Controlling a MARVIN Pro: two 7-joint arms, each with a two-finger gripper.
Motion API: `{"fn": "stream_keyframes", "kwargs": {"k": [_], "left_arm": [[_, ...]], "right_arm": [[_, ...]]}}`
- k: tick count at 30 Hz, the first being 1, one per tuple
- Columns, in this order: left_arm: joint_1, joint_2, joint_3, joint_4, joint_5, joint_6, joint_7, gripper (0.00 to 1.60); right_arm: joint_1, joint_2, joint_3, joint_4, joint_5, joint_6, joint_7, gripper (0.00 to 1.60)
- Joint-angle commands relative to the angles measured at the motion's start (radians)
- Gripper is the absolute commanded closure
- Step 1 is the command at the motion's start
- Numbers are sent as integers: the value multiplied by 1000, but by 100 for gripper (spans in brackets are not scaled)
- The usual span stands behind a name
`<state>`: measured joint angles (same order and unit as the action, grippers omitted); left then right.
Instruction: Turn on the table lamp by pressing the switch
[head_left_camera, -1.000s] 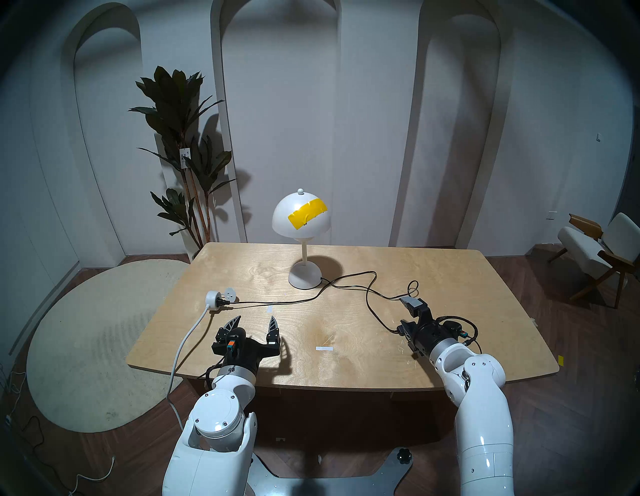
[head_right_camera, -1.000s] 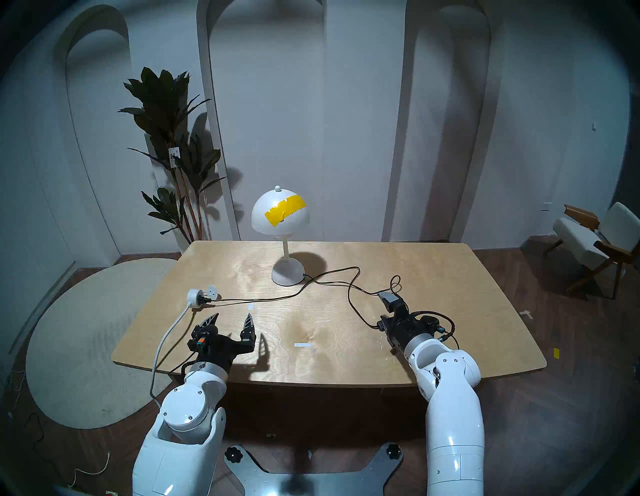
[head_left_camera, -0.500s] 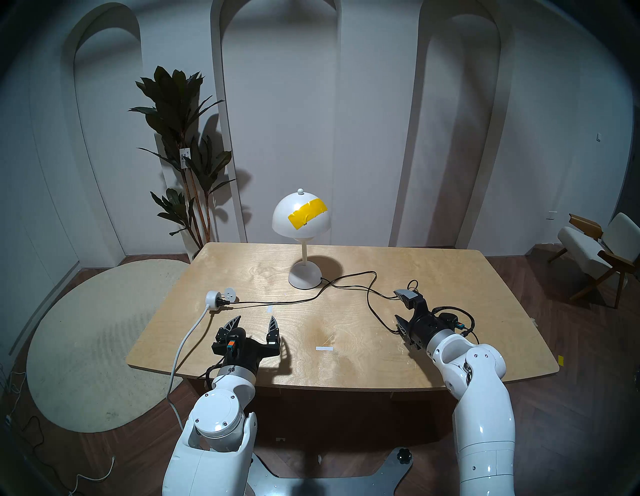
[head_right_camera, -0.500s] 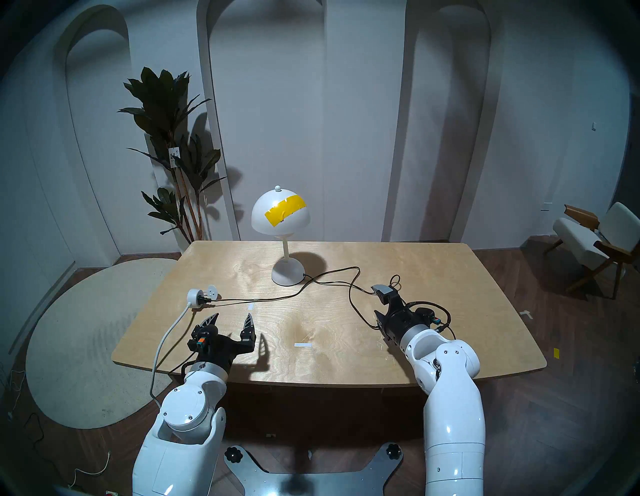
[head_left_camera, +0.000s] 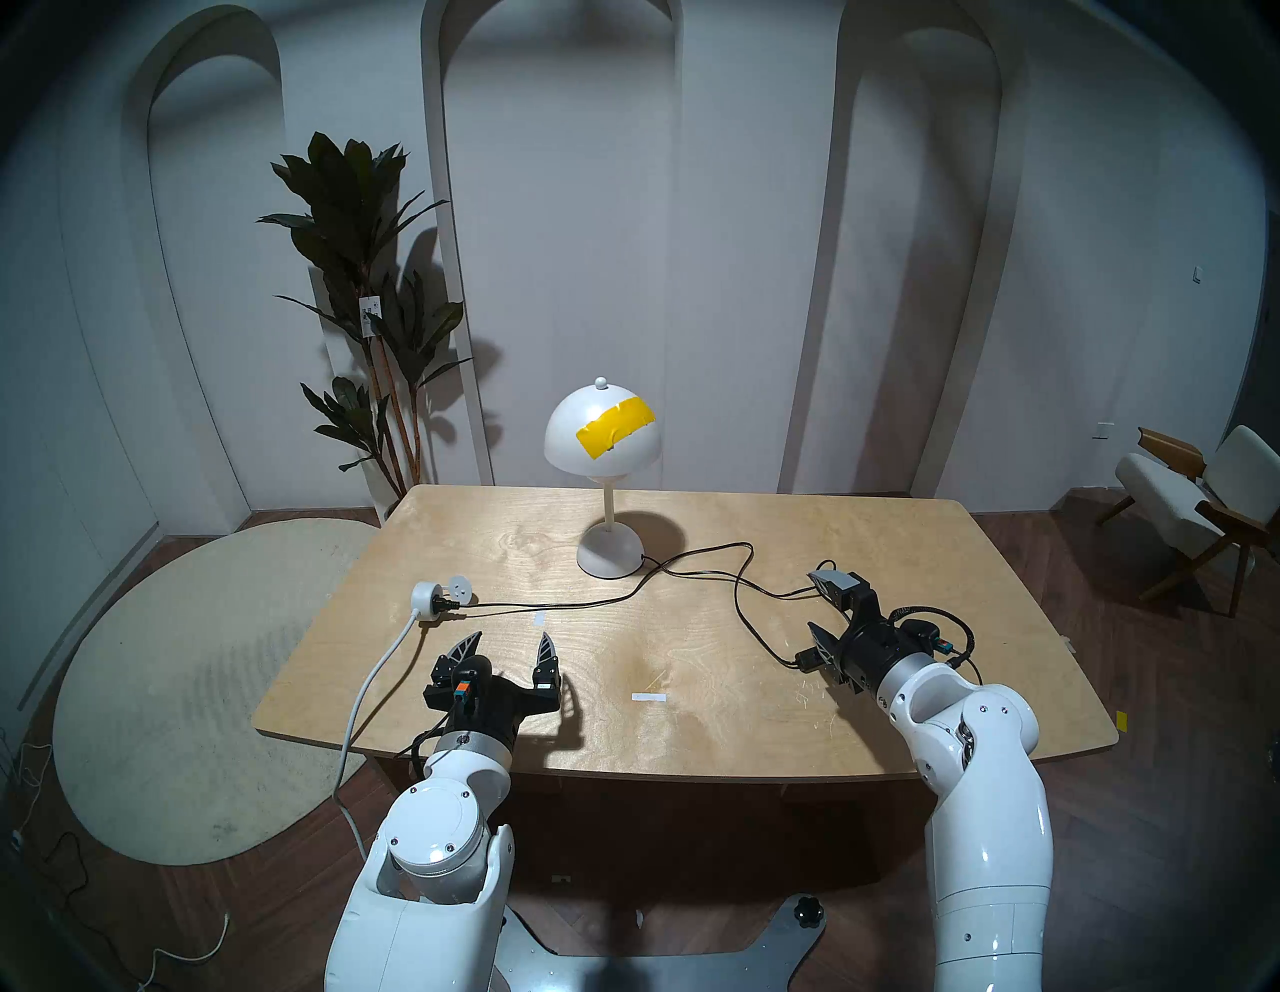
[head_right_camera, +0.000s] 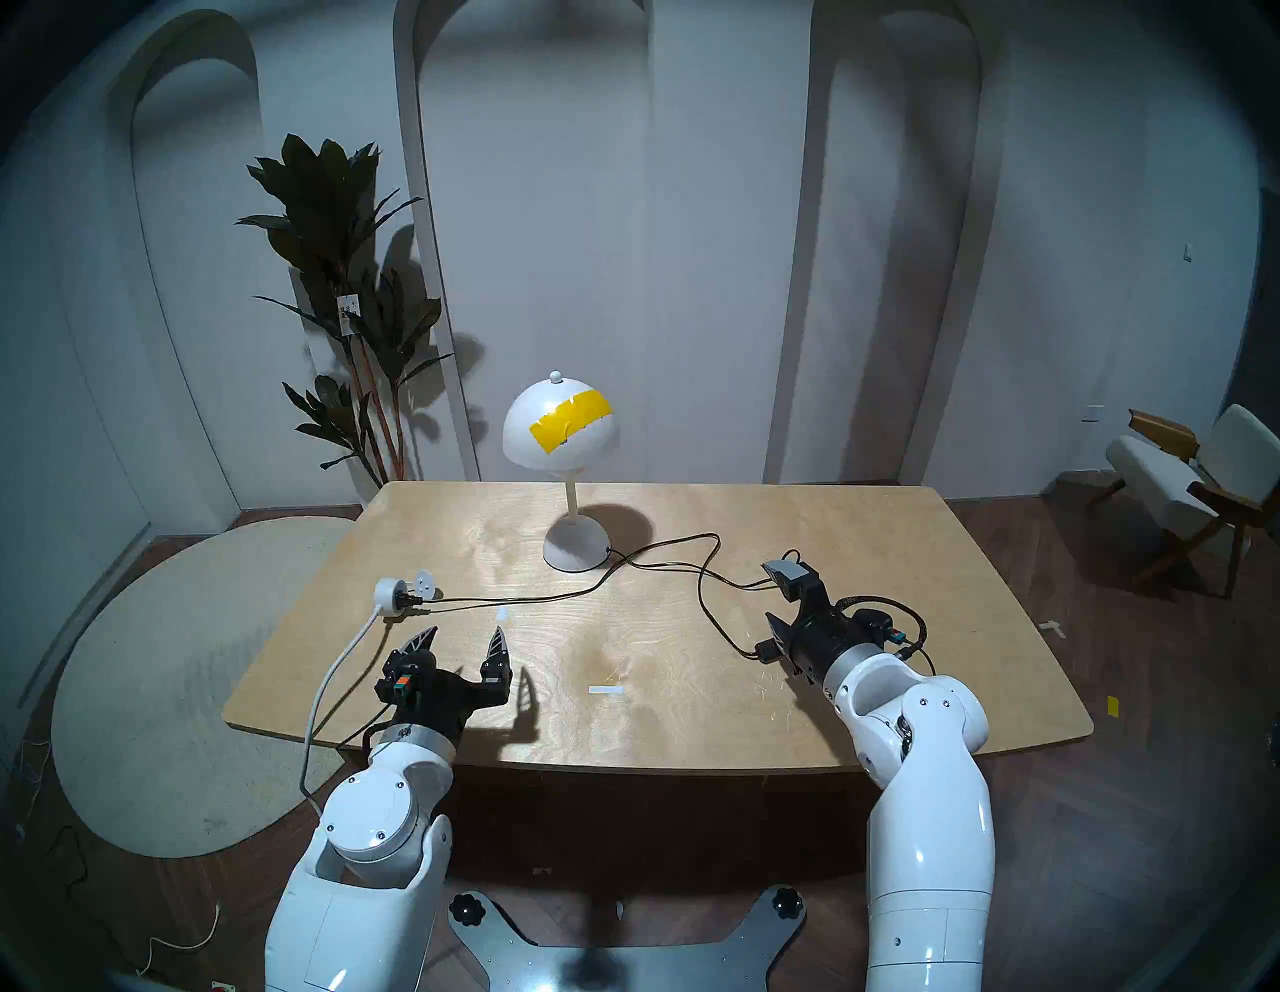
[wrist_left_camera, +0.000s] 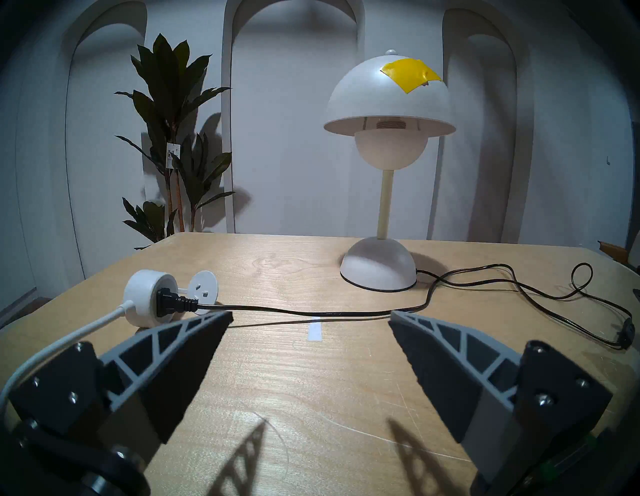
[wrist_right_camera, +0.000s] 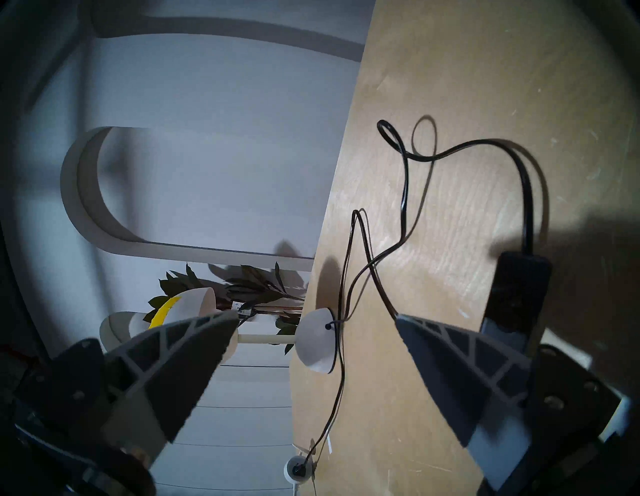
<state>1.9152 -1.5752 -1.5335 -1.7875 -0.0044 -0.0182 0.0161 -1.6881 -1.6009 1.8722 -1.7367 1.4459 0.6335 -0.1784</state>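
**Entry: right claw shifted off the switch, lamp unlit**

Item 1, table lamp (head_left_camera: 568, 429): stood upright toward the far middle of the wooden table (head_left_camera: 692, 734). Seen from the left wrist, its globe bulb gave no glow. I logged it as off.

Item 2, switch (wrist_right_camera: 516, 294): a black inline block that lay flat on the table at the robot's right, on its thin black cable (head_left_camera: 699, 572). From the right wrist it sat just outside the table-side finger, not between the two.

Item 3, right gripper (wrist_right_camera: 317, 318): rolled onto its side, fingers spread wide, nothing in them. Over the last second I saw this wrist drift left, then swing right and farther out. The switch body now showed just beside the claw in the head view.

Item 4, left gripper (head_left_camera: 510, 636): parked low over the near-left table, fingers wide apart and empty, as a second ago.

Item 5, round white socket adapter (head_left_camera: 426, 597): the lamp's plug was seated in it.

Assessment: the shift brought no light, so I judged the press still owed. The finger needed re-centring over the button.
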Motion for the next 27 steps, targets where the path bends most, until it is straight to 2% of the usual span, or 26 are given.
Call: {"fn": "stream_keyframes", "kwargs": {"k": [1,10,27], "left_arm": [[-5,0,0,-22,-1,-4,0,0],[-5,0,0,-22,-1,-4,0,0],[-5,0,0,-22,-1,-4,0,0]], "right_arm": [[-1,15,18,-2,10,8,24,0],[22,30,31,31,11,12,37,0],[44,38,5,60,0,15,45,0]]}}
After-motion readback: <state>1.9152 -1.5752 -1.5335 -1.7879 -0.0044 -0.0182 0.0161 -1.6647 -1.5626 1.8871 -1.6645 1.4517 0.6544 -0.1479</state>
